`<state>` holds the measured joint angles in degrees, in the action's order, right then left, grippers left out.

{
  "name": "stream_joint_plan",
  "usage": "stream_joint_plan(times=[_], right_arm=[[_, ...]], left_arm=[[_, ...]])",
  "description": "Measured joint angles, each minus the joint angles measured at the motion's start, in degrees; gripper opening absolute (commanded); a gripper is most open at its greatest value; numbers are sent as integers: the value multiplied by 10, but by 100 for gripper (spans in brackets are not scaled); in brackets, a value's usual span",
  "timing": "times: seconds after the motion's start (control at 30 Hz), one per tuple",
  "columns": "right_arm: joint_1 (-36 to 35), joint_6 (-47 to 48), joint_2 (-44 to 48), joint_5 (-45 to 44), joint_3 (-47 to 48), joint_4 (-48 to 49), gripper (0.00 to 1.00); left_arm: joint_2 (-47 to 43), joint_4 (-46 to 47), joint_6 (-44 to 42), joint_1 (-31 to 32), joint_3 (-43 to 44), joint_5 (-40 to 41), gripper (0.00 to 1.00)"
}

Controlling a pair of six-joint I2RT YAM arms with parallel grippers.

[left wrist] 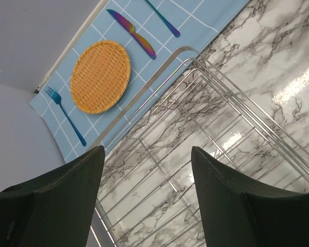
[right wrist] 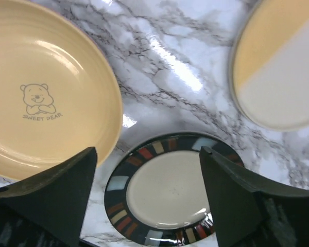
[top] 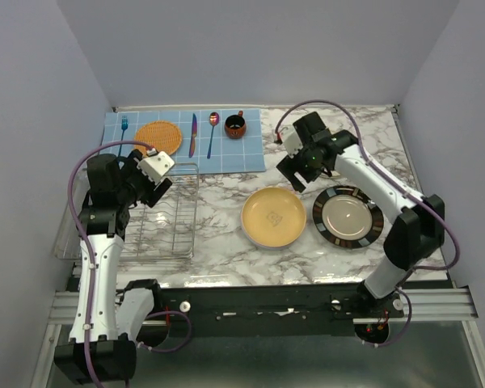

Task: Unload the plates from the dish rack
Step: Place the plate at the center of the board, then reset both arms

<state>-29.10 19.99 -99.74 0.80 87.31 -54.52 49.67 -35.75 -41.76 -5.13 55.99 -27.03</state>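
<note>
The dish rack (top: 174, 226) stands at the table's left, and its silver wires (left wrist: 195, 134) hold no plates. My left gripper (left wrist: 147, 152) hangs open over the rack's far end (top: 155, 184), with nothing between its fingers. Three plates lie flat on the marble. The yellow-orange plate (top: 273, 217) (right wrist: 41, 87) carries a bear print. To its right is the black-rimmed beige plate (top: 347, 216) (right wrist: 165, 190). The cream-and-yellow plate (right wrist: 278, 72) shows clearly only in the right wrist view. My right gripper (top: 295, 174) (right wrist: 148, 152) is open and empty above the black-rimmed plate.
A blue checked placemat (top: 250, 149) lies at the back. On it are an orange woven disc (top: 158, 137) (left wrist: 100, 77), a fork (left wrist: 64, 116), a knife (left wrist: 131, 33), a spoon (top: 212, 133) and a dark red cup (top: 235, 125). The rack's clear tray (top: 69, 238) juts out left.
</note>
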Motion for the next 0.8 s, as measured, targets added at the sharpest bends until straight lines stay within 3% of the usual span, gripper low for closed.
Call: stream_joint_plan(times=[0.07, 0.43, 0.8], right_arm=[[0, -5, 44, -24, 0, 14, 100], [9, -24, 224, -199, -68, 153, 100], [133, -45, 338, -252, -157, 256, 100]], left_arm=[[-4, 22, 32, 0, -15, 10, 99], [21, 128, 202, 0, -40, 132, 99], [91, 185, 327, 2, 13, 186, 99]])
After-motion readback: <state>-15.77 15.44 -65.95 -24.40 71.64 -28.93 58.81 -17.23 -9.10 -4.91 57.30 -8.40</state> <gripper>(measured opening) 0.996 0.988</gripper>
